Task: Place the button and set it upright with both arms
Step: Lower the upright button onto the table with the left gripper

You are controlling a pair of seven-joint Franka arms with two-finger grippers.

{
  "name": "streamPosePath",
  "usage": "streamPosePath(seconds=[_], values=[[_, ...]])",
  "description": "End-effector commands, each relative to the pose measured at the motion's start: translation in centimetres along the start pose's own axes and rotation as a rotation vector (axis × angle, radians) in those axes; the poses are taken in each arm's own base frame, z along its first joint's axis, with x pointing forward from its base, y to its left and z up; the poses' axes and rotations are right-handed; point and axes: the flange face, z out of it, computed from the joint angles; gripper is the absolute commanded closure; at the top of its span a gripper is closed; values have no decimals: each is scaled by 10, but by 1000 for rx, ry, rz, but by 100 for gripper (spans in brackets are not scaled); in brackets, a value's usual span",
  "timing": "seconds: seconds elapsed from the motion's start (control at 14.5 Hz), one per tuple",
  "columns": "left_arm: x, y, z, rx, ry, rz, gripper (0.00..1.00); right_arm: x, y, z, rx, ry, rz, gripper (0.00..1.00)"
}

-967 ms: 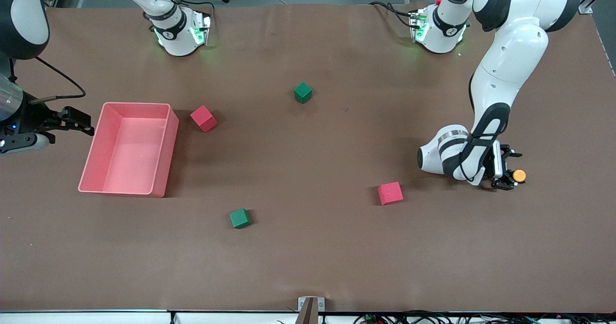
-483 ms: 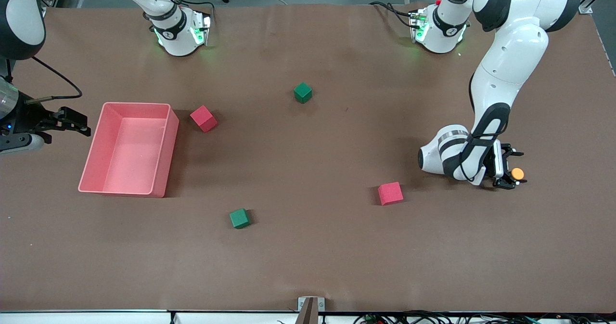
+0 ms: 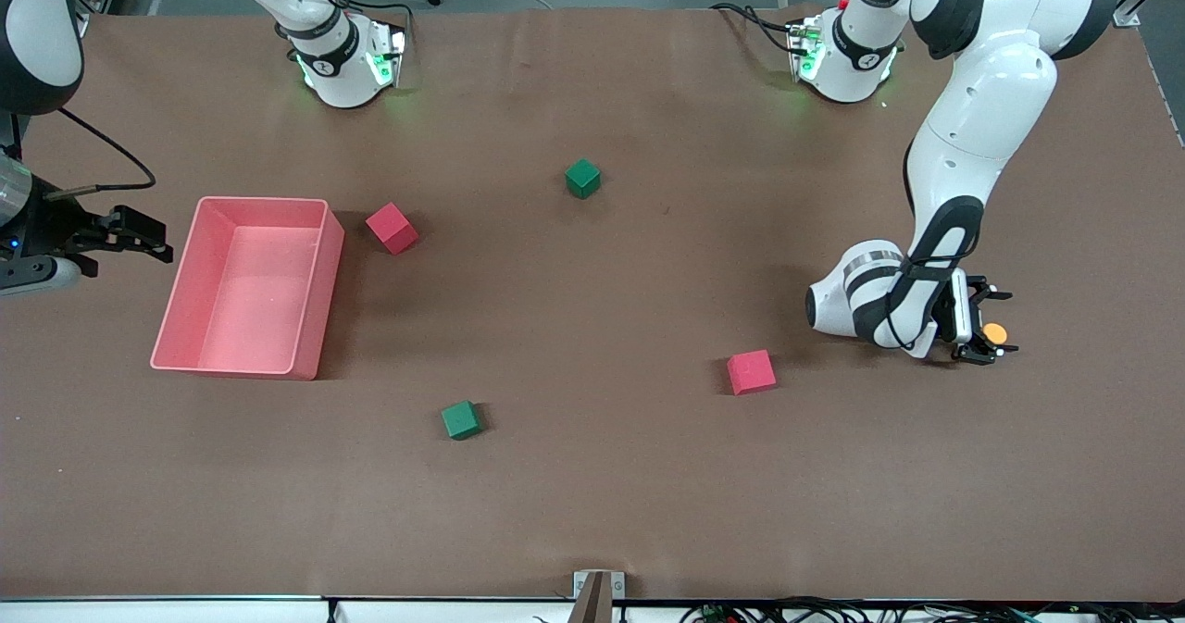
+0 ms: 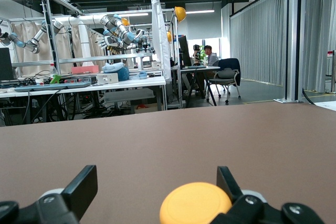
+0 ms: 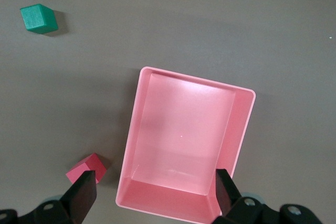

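Sitting at mid-height of the front view, toward the left arm's end of the table, the button (image 3: 996, 332) lies between the fingers of the left gripper (image 3: 1000, 323). That gripper is turned level and sits low at the table. In the left wrist view its fingers stand apart, wider than the button (image 4: 195, 203), which sits close against one finger (image 4: 234, 192) and well clear of the other. I cannot tell whether the button rests on the table, or whether it stands upright or on its side.

The scene fits two stages equally. Either the spread fingers are about to close on the button, or they have just let it go where it was to be placed. The pictures do not settle which.

The right gripper (image 3: 139, 234) waits in the air at the edge of the frame beside the bin (image 3: 261, 201), toward the right arm's end. Its fingers are apart and hold nothing.

Counted:
- One button.
- One pink bin.
- Two red cubes, one in the upper part of the frame just beside the bin (image 3: 392, 228) and one lower, near the left gripper (image 3: 751, 371).
- Two green cubes, one upper middle (image 3: 582, 178) and one lower middle (image 3: 460, 419).
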Motion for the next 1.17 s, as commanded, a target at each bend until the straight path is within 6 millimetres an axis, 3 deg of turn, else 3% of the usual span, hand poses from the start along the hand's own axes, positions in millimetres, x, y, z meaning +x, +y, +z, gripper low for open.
streamPosePath(seconds=[0.0,0.62,0.69,1.1], values=[[12,5,-3,-3,8,18,0,-2,7,-3,21,13,-1,0],[34,30,0,8,1,48,0,-16,9,-26,29,7,26,0],[40,33,0,8,0,60,0,-20,17,-31,28,15,41,0],[87,68,4,21,-42,151,0,-30,19,-45,20,26,68,0]])
